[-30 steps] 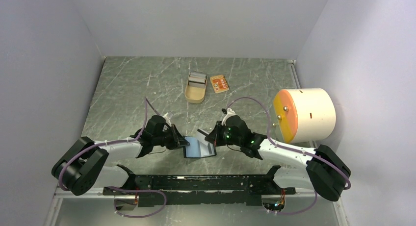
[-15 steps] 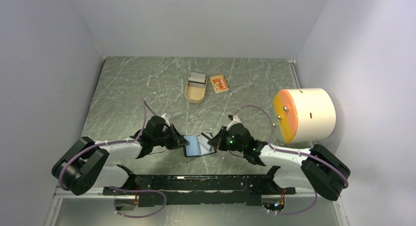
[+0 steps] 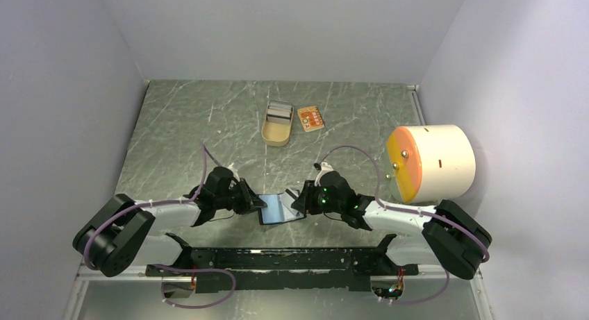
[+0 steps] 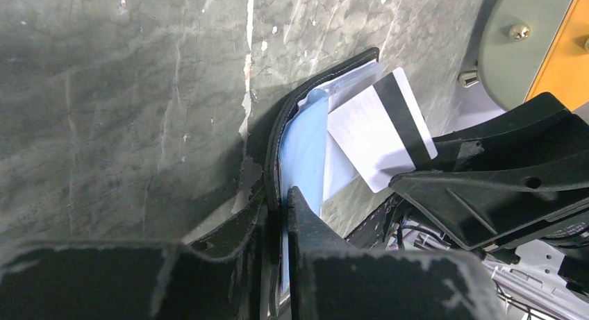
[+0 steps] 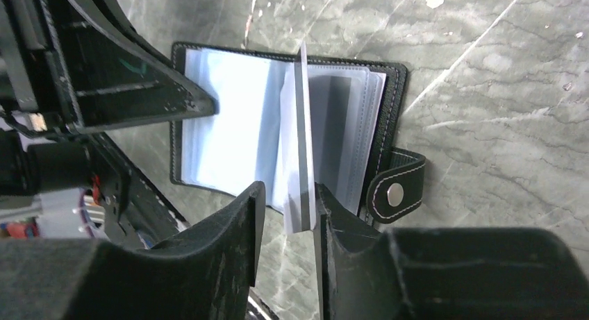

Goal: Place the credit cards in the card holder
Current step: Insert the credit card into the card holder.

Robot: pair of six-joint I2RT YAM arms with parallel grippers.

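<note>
The white card (image 5: 300,139) stands edge-on, partly in the card holder (image 5: 229,125), straight ahead of the right end effector (image 5: 288,193), whose jaws are parted. The left end effector (image 4: 278,198) clamps the holder's cover.

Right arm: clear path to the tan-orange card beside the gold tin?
Likely yes. The tan-orange flat card lies uncovered beside the tan-gold metal tin, nothing standing between it and the right end effector, whose jaws are open around the pale grey-white card.

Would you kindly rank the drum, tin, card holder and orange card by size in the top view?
Largest, the white drum
Then the tin and card holder, about alike
Smallest, the orange card
</note>
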